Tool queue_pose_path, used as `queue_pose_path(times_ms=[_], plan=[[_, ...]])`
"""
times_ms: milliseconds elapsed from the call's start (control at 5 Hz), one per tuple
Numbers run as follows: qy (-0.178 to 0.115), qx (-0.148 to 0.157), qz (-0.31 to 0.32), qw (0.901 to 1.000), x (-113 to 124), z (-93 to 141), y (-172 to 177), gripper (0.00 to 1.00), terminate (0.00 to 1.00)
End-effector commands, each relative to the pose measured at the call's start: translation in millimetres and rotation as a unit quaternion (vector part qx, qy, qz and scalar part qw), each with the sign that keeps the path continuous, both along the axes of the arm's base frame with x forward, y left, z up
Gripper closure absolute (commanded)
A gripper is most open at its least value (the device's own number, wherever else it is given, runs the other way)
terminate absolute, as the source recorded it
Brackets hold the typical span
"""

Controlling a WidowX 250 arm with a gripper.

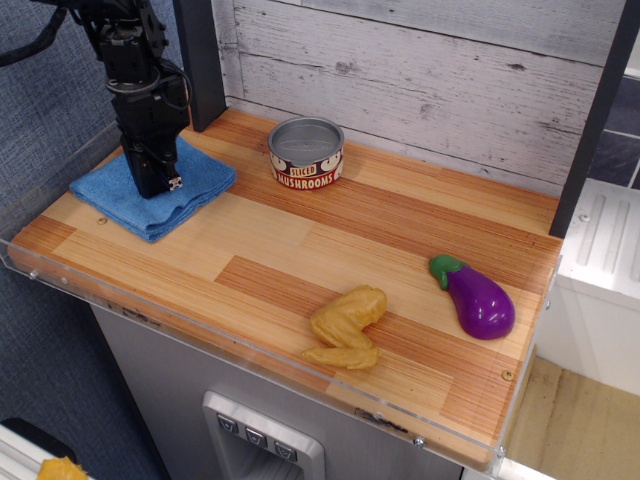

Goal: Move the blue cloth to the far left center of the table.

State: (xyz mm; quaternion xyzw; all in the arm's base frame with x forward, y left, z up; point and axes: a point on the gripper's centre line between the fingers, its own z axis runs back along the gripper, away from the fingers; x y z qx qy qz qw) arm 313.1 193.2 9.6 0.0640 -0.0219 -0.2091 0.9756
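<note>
Blue cloth (pixel 140 192) sits at the far left edge of the worktop (pixel 330 250), roughly mid-depth, its left side by the blue-grey side wall. End effector (pixel 157 183) is pressed down into the cloth's middle, fingers look closed and pinching the terry, though the tips are sunk in the fabric so exact opening is hard to read. Risks: any further leftward drag would probably push the cloth against the side wall; lifting without releasing would likely carry or unfold it; a snagged loop could tug it back out of place. Only container: the sliced mushrooms can (pixel 306 151), upright just right of the cloth and apart from it, top open, looks empty inside. Chicken wing (pixel 347 327) and eggplant (pixel 474 297) lie well apart.
</note>
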Motion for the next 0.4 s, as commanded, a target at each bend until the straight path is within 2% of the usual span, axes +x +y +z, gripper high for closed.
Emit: queue_pose_path(times_ms=[0, 200], plan=[[-0.03, 0.005, 0.005, 0.9995, 0.1, 8.1, -10.1, 1.0, 0.0], [-0.083, 0.029, 0.035, 0.9956, 0.1, 22.9, -7.1, 1.0, 0.0]])
